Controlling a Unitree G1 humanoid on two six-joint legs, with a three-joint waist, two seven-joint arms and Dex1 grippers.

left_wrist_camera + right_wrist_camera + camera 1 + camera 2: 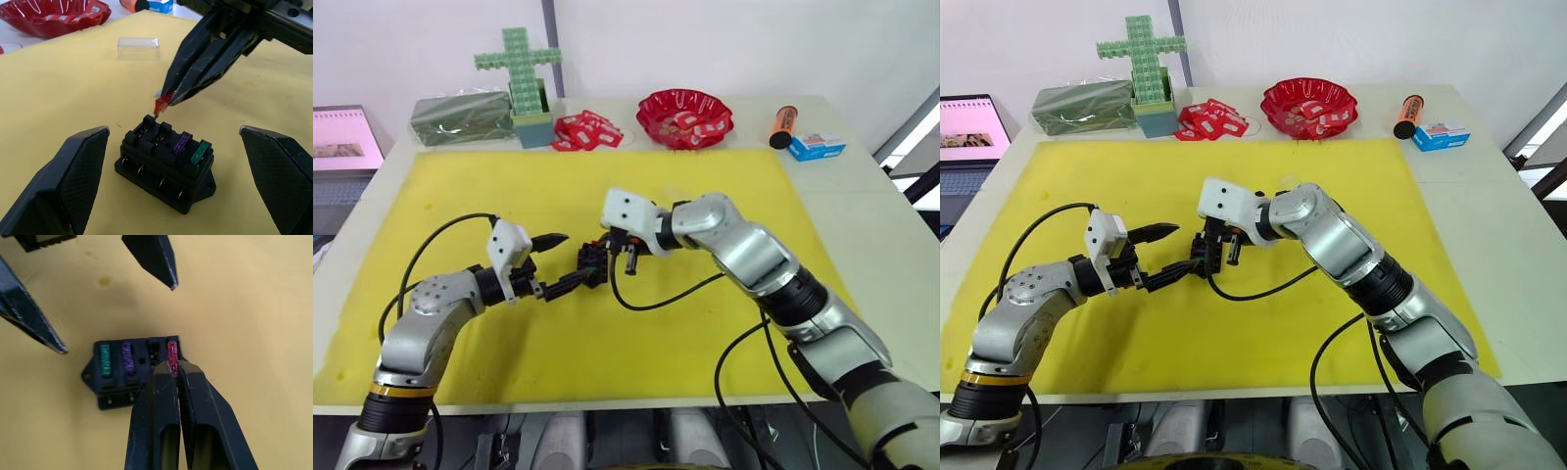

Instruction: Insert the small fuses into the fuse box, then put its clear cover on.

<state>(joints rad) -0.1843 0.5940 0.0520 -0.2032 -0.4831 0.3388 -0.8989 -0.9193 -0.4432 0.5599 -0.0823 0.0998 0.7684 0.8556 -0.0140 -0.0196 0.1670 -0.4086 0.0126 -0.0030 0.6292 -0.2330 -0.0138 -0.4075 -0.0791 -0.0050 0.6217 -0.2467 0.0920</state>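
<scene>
Right gripper [165,99] is pinched shut on the red fuse [161,104], which we find poised just above the end slot of the fuse box [166,166], its blades at or barely inside the slot mouth; we cannot tell whether they have entered. Left gripper [176,181] stands wide open, one finger on either side of the box and clear of it, holding nothing. Green fuse [105,360] and purple fuse [127,357] are already seated side by side at the other end of the row, with one slot bare between the purple fuse and the red one. Clear cover [139,48] lies on the yellow mat [724,176], apart from the box on its far side.

Risks, in our judgement: the box is unrestrained, so a push that is off-line could tip or slide it on the mat. The red fuse appears slightly tilted in the grip; pressed that way, its blades may jam on the slot edge or the fuse may twist out of the fingertips. Releasing before it is fully seated would leave it proud and could obstruct the cover.
</scene>
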